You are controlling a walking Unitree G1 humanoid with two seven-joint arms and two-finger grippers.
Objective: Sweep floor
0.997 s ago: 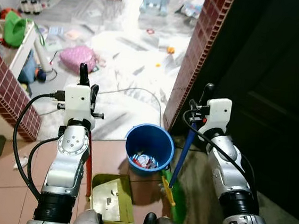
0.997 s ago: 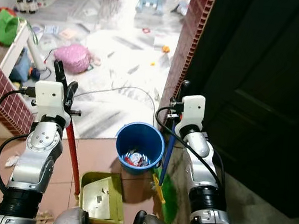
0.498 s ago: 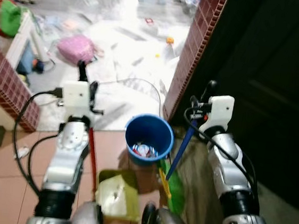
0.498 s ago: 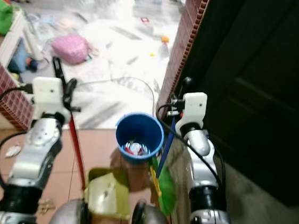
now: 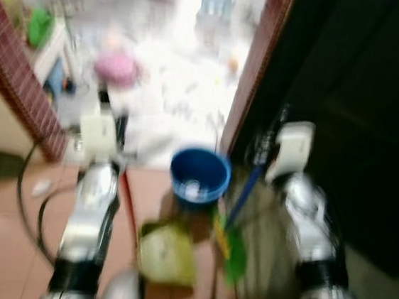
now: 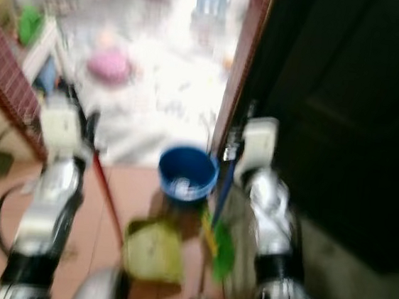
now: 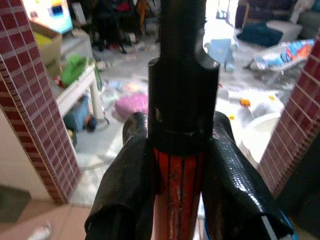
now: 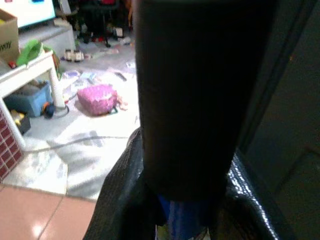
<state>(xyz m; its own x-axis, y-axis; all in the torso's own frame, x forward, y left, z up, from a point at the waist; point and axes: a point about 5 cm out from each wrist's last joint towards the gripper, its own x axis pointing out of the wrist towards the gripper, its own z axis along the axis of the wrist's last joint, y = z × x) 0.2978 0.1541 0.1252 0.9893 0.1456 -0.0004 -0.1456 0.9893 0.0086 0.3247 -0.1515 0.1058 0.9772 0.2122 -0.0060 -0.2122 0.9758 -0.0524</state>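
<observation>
Blue bucket (image 5: 199, 175) stands on the tiled floor (image 5: 5, 236) at the edge of the doorway, between the 2 arms, with some small litter inside; both head views are blurred. Just in front of it lies a yellow-green dustpan (image 5: 167, 253), its red handle (image 5: 128, 206) rising up to the left gripper (image 7: 177, 175). In the left wrist view, the 2 black fingers (image 7: 125, 190) press against either side of that red handle just below its black cap, so this gripper is clamped on the dustpan handle.

To the right of the bucket, a green broom head (image 5: 232, 249) rests on the floor beside the dark door (image 5: 361, 102), and its blue shaft (image 5: 243, 197) slants up to the right gripper (image 8: 185, 215). In the right wrist view the fingers (image 8: 120, 200) close around the blue shaft under a wide black cap, so the right gripper grips the broom.

Red brick walls (image 5: 21, 81) frame the opening on both sides. Beyond it, a pale floor is strewn with scattered items, among them a pink bag (image 8: 97, 97) and a white table (image 8: 30, 62) with a green thing on top. A dark cable (image 5: 29, 203) loops beside the left arm.
</observation>
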